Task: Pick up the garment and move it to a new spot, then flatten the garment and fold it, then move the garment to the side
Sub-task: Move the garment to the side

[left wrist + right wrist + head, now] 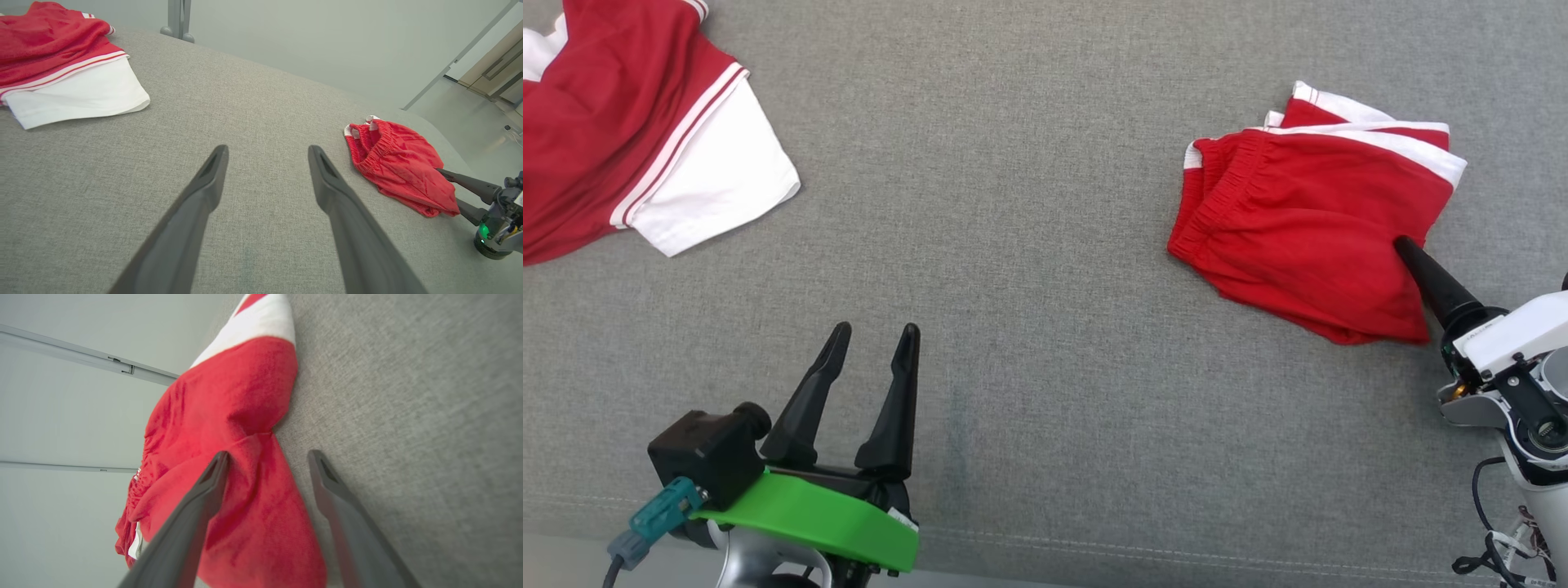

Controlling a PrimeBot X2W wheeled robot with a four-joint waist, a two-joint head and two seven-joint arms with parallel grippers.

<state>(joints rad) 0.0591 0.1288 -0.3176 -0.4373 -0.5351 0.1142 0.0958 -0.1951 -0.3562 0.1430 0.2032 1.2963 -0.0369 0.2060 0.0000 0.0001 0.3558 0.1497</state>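
Note:
The garment point(1298, 220), red shorts with white trim, lies folded at the right of the grey fabric surface point(1013, 245). My right gripper point(1409, 253) is at its near right corner, jaws open, with one dark finger showing on top of the cloth. In the right wrist view the garment point(229, 400) lies loose between the spread fingers of the right gripper point(268, 454). The left wrist view shows the garment point(402, 167) with the right gripper point(447, 185) at its edge. My left gripper point(874, 331) point(267, 151) stands open over bare surface at the lower left, holding nothing.
A red and white shirt point(629, 139) point(61, 69) is spread at the far left corner. The surface's front edge point(1094, 555) runs along the bottom of the head view. A metal post point(177, 20) stands beyond the far edge.

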